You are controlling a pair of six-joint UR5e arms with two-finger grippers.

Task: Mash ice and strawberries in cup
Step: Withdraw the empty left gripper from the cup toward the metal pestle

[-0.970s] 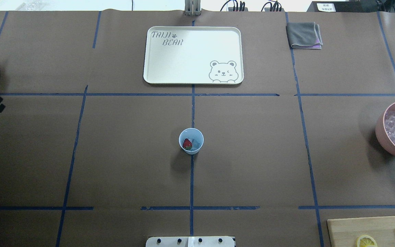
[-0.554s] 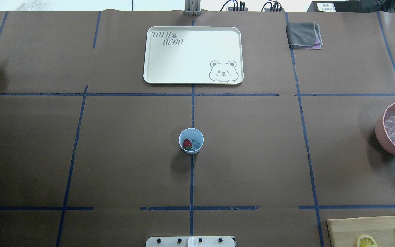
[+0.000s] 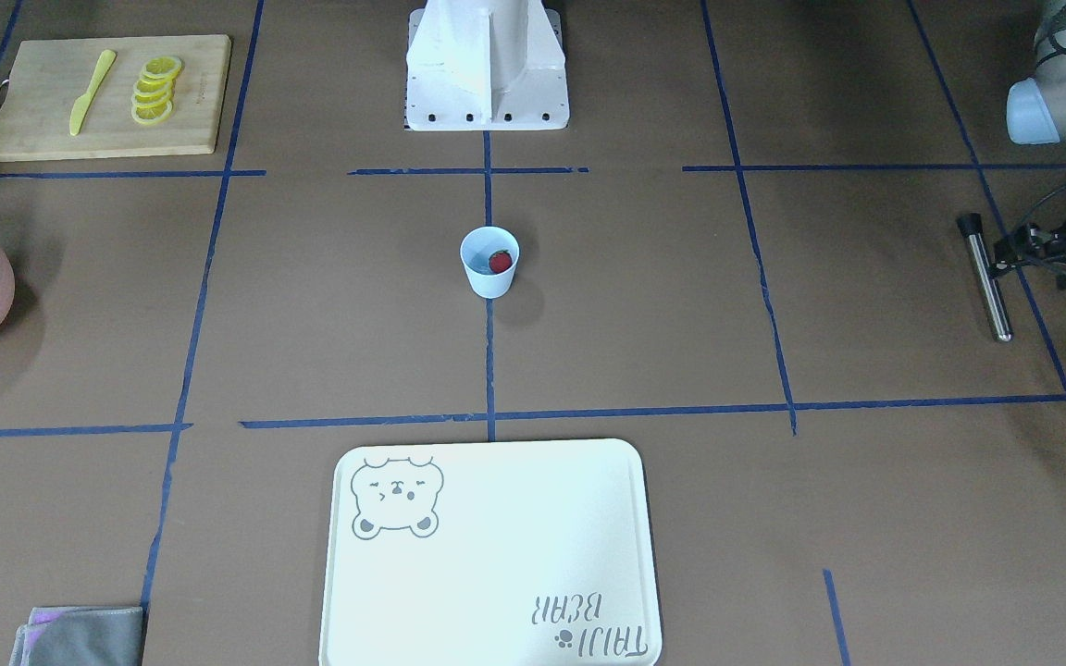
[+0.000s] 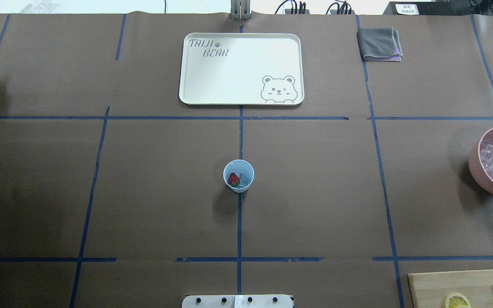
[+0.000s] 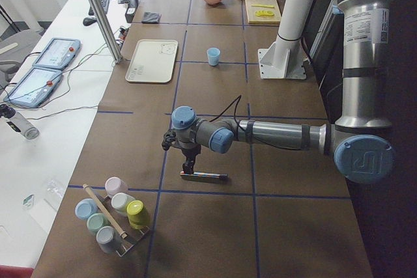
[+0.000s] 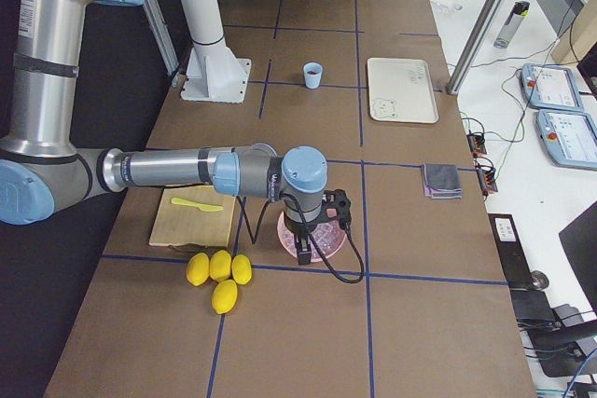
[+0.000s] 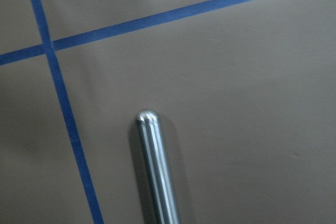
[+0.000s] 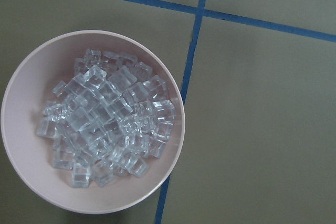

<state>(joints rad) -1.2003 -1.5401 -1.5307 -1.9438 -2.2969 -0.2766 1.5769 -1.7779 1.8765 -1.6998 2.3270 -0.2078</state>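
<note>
The pale blue cup [image 4: 238,176] stands at the table's middle, also seen from across the table as the cup [image 3: 489,262]. Inside it lie a red strawberry [image 4: 233,179] and faint clear ice [image 4: 243,175]. More ice [image 8: 105,124] fills the pink bowl [image 4: 475,164] at the right edge. A metal rod [image 3: 986,277] lies at the far left of the table. My left gripper [image 3: 1005,252] hovers just over its end; I cannot tell its state. My right gripper [image 6: 303,253] hangs above the pink bowl, state unclear. No fingers show in either wrist view.
A cream bear tray [image 4: 241,98] lies at the back centre, a folded grey cloth [image 4: 379,43] to its right. A wooden board [image 3: 191,129] holds lemon slices and a yellow knife. Whole lemons [image 6: 216,272] and a rack of cups [image 5: 111,216] sit at the table's ends.
The dark part of my left gripper at the overhead view's left edge has left that view. The cup and its contents have not moved.
</note>
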